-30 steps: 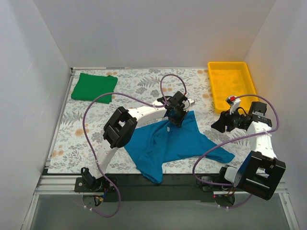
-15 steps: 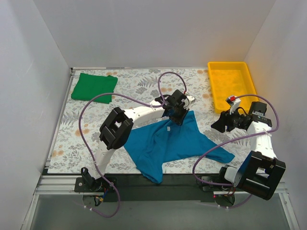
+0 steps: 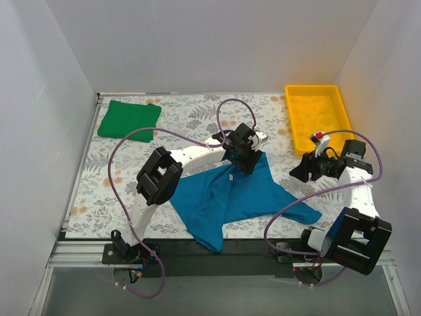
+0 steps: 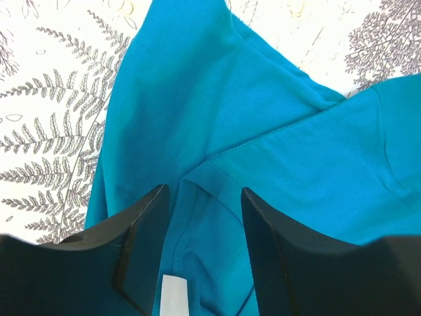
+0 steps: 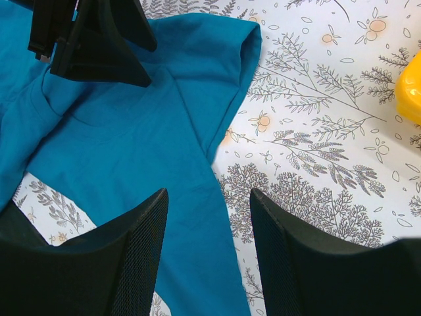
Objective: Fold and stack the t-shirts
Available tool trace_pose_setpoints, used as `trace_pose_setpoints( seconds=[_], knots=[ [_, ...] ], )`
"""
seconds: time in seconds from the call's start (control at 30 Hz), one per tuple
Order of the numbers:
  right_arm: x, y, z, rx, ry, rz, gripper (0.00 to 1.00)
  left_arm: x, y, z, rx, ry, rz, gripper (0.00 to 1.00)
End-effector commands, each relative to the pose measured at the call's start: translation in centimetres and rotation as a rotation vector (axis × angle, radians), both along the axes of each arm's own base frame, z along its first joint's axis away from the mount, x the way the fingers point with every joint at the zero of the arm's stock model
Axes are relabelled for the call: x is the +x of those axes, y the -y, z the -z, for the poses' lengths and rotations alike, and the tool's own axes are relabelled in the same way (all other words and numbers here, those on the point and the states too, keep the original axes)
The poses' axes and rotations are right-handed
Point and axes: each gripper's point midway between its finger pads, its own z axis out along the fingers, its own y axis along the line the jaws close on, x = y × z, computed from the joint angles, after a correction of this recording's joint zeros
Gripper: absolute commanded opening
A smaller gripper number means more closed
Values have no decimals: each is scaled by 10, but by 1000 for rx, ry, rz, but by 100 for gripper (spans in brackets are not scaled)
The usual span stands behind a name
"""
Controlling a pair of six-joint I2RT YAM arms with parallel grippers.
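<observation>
Two shirts show on my screens. The bright green t-shirt (image 3: 129, 119) lies folded into a tidy rectangle at the far left corner of the table (image 3: 191, 115), well apart from both arms. The teal-blue t-shirt (image 3: 230, 197) lies unfolded and rumpled in the middle. Its far end is under the left arm's wrist, and one corner reaches past the near edge of the flower-patterned surface onto the dark rail.

I have the left gripper (image 3: 245, 161) reaching across to the far end of the teal-blue t-shirt. In its wrist view the two black fingers stand partly apart over the cloth. The collar seam (image 4: 263, 141) runs slantwise just ahead of the gap, and a white label (image 4: 174, 293) shows low between the fingers, nearer the left one. I see no fold pinched between them, but I cannot tell whether the tips touch the fabric.

The right gripper (image 3: 297, 172) hangs to the right of the shirt, between it and the yellow tray (image 3: 290, 115) at the far right of the table. Its wrist view shows the fingers set moderately wide with nothing between them. It looks down on the shirt's right edge, where the teal cloth meets the printed ferns. A corner of the tray shows at the right margin of that view, and the dark shape of the left gripper sits at its upper left, over the shirt.

A purple cable (image 3: 125, 141) loops from the left arm's base up along the arm.
</observation>
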Motion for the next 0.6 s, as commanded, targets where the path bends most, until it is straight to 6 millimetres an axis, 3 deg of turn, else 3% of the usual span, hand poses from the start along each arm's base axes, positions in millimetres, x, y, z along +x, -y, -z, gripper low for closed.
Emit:
trace_pose_setpoints(
  seconds=[0.0, 0.43, 0.53, 0.57],
  knots=[
    [0, -3, -3, 18, 18, -11, 59, 13, 8, -19, -39, 45, 11, 47],
    [0, -3, -4, 16, 21, -13, 60, 4, 9, 8, -7, -27, 38, 43],
    [0, -2, -4, 16, 22, -12, 60, 3, 8, 11, 0, -33, 38, 35],
    [0, -2, -3, 17, 19, -12, 60, 2, 8, 9, -4, -37, 41, 24]
  ],
)
